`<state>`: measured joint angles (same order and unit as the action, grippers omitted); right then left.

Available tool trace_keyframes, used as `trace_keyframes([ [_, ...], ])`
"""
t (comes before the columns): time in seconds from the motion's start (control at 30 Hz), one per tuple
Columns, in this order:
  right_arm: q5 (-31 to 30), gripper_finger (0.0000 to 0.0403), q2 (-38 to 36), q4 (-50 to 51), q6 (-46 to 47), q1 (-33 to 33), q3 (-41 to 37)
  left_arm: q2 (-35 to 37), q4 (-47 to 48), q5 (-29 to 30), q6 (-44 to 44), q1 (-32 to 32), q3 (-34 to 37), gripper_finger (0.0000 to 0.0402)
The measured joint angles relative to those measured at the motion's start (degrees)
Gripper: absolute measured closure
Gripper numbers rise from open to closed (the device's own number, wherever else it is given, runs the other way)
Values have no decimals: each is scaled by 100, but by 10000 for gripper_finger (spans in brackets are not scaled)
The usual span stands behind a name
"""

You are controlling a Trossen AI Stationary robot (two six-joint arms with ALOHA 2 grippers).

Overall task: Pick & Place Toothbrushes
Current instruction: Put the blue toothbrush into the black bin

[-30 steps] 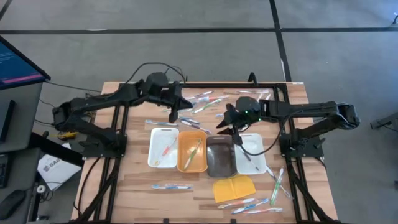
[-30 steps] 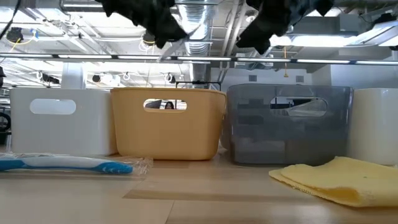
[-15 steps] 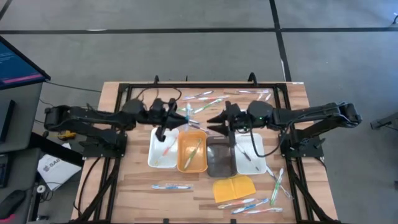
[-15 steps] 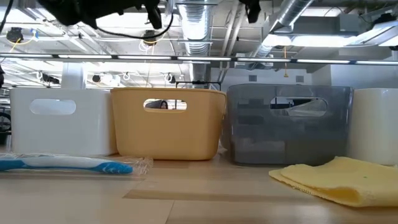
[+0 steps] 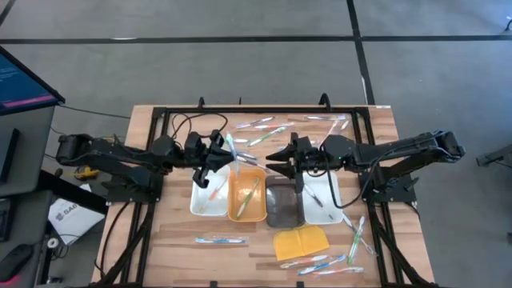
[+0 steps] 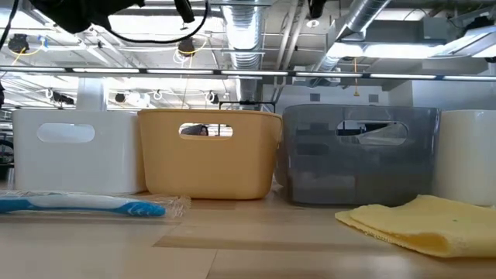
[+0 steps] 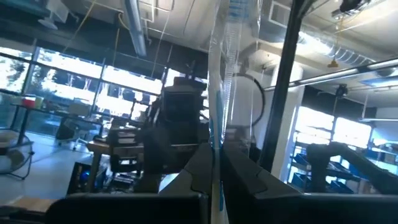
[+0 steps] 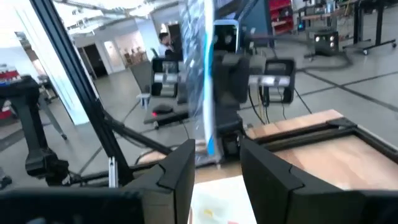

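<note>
Overhead, left gripper [image 5: 226, 157] pinches a wrapped toothbrush [image 7: 219, 93] upright between its fingers.

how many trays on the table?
4, in a row mid-table: white tray on the left, orange tray, grey tray, then a second white tray on the right. None appear hidden.

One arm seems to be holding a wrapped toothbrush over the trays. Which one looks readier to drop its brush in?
Probably the left. Its gripper holds a wrapped toothbrush above the far edges of the white tray and orange tray. The right gripper is empty, just beyond the grey tray.
</note>
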<state>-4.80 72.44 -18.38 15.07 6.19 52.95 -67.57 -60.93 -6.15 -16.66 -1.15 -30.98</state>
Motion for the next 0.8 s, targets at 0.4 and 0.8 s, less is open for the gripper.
trace_keyframes([
  [0.4, -22, 280, 2, -30, 151, -265, 0, -1117, 33, -293, -631, 61, -528, 395],
  [0.8, -31, 234, 2, -21, -37, -152, 0, -1579, -7, -327, -485, 176, -910, 395],
])
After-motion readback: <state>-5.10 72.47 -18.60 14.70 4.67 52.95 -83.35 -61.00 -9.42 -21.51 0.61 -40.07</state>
